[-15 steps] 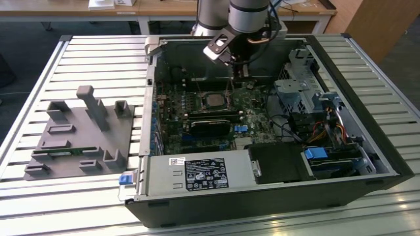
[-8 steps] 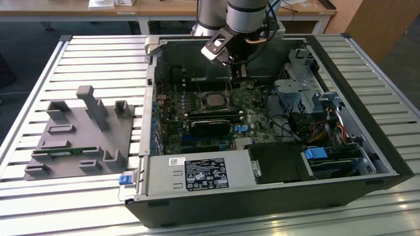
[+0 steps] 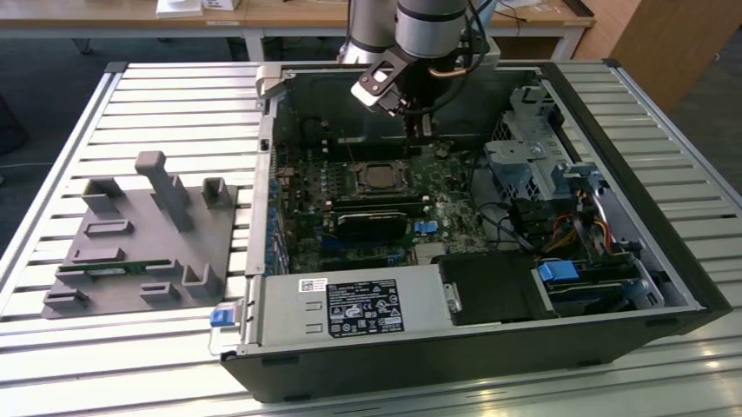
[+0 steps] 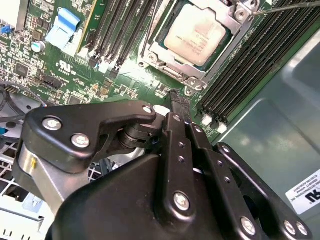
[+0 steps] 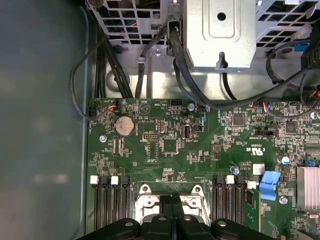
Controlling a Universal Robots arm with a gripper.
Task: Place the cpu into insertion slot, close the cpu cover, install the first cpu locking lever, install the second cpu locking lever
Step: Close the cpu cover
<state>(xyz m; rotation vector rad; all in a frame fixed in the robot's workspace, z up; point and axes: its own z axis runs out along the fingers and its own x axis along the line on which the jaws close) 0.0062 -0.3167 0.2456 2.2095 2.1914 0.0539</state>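
The cpu (image 4: 197,32) lies flat in the insertion slot (image 3: 377,176), silver face up. The silver cpu cover (image 4: 167,57) lies down around it, the chip showing through its cut-out. A thin wire lever (image 4: 290,6) runs past the socket's corner; I cannot tell whether it is latched. My gripper (image 4: 177,97) hovers just beyond the socket's edge, over the green board between the memory slots, fingers pressed together and holding nothing. In the first wrist view the gripper (image 5: 171,202) covers the middle of the socket frame (image 5: 143,201). In the exterior view the gripper (image 3: 420,132) hangs behind the socket.
Memory slots (image 4: 125,30) flank the socket on both sides. A metal drive cage (image 5: 220,30) and black cables (image 5: 120,70) stand at the board's edge. A silver-grey power supply (image 3: 347,308) sits at the case's front. A grey fixture (image 3: 145,234) lies on the table at the exterior view's left.
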